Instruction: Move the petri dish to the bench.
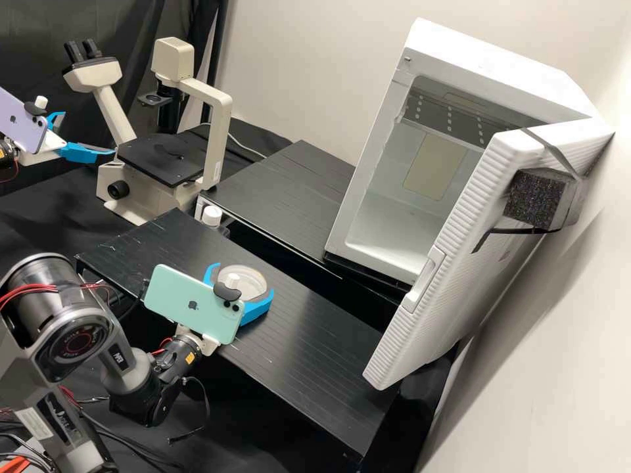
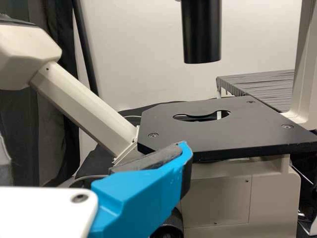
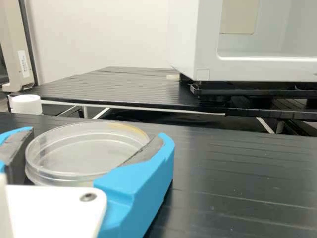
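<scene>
In the high view, the clear round petri dish (image 1: pixel 248 277) is low over the black bench top (image 1: pixel 315 341), held between the blue fingers of my right gripper (image 1: pixel 242 281). The right wrist view has the dish (image 3: pixel 81 148) upright and level, with a pad of my right gripper (image 3: pixel 98 133) against either side. Whether its base touches the bench I cannot tell. At the high view's left edge, my left gripper (image 1: pixel 89 133) stands open beside the microscope, holding nothing. One blue finger of the left gripper (image 2: pixel 143 191) appears before the microscope stage in the left wrist view.
The microscope (image 1: pixel 161 161) stands at the back left. A white-capped bottle (image 1: pixel 211 217) is between the bench and a rear black platform (image 1: pixel 282 190). At the right, the white incubator (image 1: pixel 388 157) has its ribbed door (image 1: pixel 453 263) swung open beside the bench.
</scene>
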